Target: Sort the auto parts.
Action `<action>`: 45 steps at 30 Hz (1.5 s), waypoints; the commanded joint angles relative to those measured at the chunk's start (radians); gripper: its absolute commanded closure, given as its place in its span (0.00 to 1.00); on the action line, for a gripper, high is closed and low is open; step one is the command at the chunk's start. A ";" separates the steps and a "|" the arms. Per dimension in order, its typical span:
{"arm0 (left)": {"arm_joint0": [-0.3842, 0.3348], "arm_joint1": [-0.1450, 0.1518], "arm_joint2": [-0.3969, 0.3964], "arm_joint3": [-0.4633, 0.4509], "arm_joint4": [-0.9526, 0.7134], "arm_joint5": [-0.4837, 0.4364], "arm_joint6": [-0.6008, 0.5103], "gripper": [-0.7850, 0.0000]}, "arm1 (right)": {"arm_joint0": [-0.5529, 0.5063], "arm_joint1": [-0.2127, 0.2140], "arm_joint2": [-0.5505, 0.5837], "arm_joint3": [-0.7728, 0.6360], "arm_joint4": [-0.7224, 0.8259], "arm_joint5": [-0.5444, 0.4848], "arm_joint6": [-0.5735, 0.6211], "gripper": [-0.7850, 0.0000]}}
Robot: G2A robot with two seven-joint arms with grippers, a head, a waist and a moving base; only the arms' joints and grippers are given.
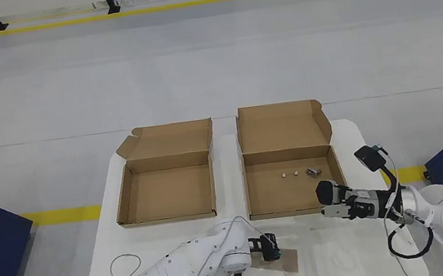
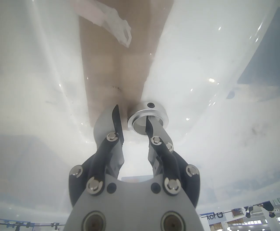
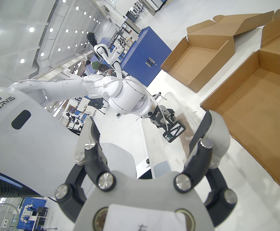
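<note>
Left gripper (image 2: 132,119) jaws spread: one finger in ring (image 2: 153,109) bore, other outside wall, nothing pinched. Ring lay on table at sheet (image 2: 109,65) corner. Best: pinch wall squarely, lift straight, leave sheet undisturbed. Right gripper (image 3: 149,120) released, empty, by right box (image 1: 294,199).

Ring (image 2: 159,113) silver; left box (image 1: 166,193), right box (image 1: 286,198) brown; table (image 1: 230,196) white; left pincer (image 2: 131,116) black.

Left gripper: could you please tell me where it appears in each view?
Top view: left gripper near the table's front edge, at the cardboard sheet.
Left wrist view: gripper straddling a metal ring's wall beside the sheet.
Right wrist view: gripper farther off, at the sheet.
Shared landmark: the cardboard sheet.
</note>
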 commanded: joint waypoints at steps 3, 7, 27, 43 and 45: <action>0.001 -0.001 -0.008 0.000 0.007 0.011 -0.002 1.00 | 0.000 0.000 0.000 0.000 0.000 0.000 0.000 0.00; 0.007 0.003 -0.019 -0.018 0.014 0.019 -0.012 1.00 | 0.000 0.000 0.000 0.000 0.000 0.000 0.000 0.00; 0.008 0.115 -0.145 -0.318 -0.093 0.011 -0.013 1.00 | 0.000 0.000 0.000 0.000 0.000 0.000 0.000 0.00; 0.106 0.192 -0.361 -0.292 -0.233 -0.195 0.277 1.00 | 0.000 0.000 0.000 0.000 0.000 0.000 0.000 0.00; 0.139 0.214 -0.417 -0.291 -0.264 -0.271 0.332 1.00 | 0.000 0.000 0.000 0.000 0.000 0.000 0.000 0.00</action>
